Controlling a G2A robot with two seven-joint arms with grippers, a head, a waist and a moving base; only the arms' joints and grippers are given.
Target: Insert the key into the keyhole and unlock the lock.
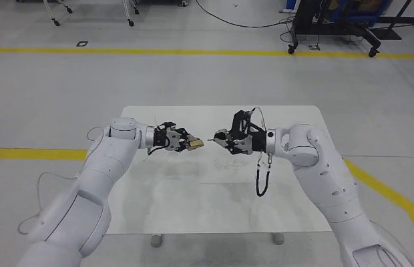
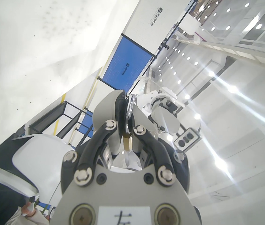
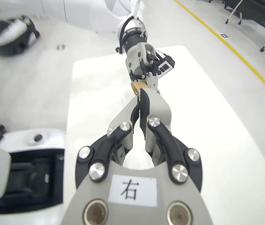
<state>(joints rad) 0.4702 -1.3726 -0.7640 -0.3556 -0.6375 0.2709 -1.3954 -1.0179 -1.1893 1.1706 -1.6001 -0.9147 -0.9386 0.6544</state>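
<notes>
A brass padlock hangs in the air over the white table, with my left gripper shut on it. In the left wrist view its brass body sits between the fingers and its silver shackle is at the tips. Facing it is my right gripper, shut on a thin dark key that points at the padlock with a small gap between them. In the right wrist view the right gripper sits just in front of the padlock, and the pads hide the key.
Both grippers are above the table's far half. A black cable loops down from the right forearm. The table's rounded far edge is close behind the left gripper. Yellow floor lines and wheeled carts lie beyond.
</notes>
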